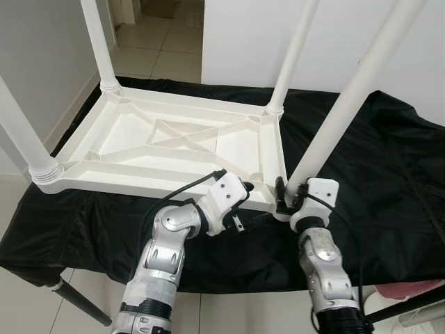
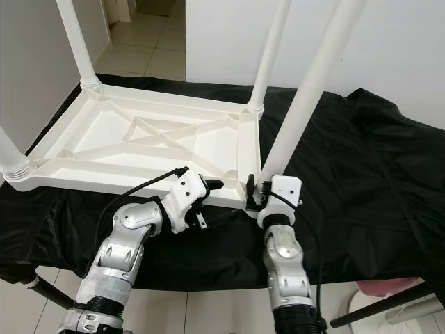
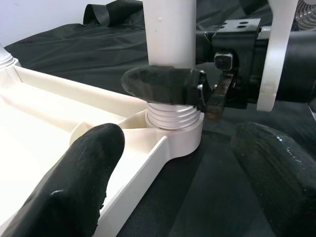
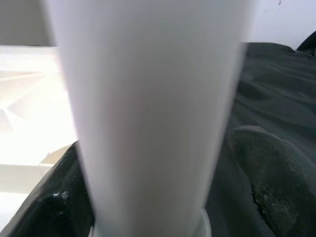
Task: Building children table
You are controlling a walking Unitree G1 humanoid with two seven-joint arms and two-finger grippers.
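Being smooth, stiff, light plastic, the leg (image 1: 327, 136) is best clamped low, where the right gripper (image 1: 290, 197) is open around it, while the left gripper (image 1: 245, 189) is held open beside the table top (image 1: 160, 142)

No text, label, brand, number or sign can be read anywhere in these pictures. The white plastic upturned tabletop (image 1: 167, 142), its round white plastic legs (image 1: 348, 97) and the black cloth (image 1: 389, 174) under them all bear plain surfaces without markings.
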